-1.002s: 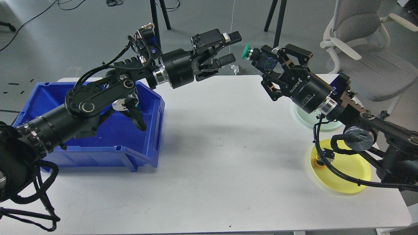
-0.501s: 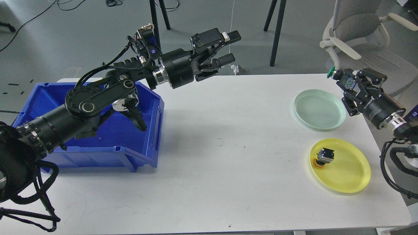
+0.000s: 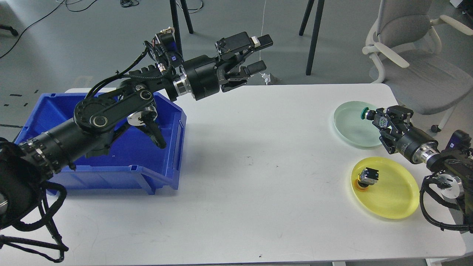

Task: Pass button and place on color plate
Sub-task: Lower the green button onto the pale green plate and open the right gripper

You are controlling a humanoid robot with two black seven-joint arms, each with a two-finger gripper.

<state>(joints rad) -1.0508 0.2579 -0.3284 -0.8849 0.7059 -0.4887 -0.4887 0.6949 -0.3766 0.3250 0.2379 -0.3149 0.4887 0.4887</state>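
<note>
My right gripper [image 3: 377, 119] is shut on a green-capped button [image 3: 366, 113] and holds it over the right side of the pale green plate [image 3: 349, 122], low above it. My left gripper [image 3: 260, 53] is open and empty, raised above the table's far edge near the middle. A yellow plate [image 3: 395, 192] lies at the right front with an orange-capped button [image 3: 366, 178] on its left part.
A blue bin [image 3: 122, 162] stands at the left under my left arm. A grey office chair [image 3: 410, 48] stands behind the table's right corner. Black stand legs [image 3: 312, 33] rise behind the far edge.
My right gripper has carried the green button from beside my left gripper out to the right, then down over the green plate. The left arm has not moved.
</note>
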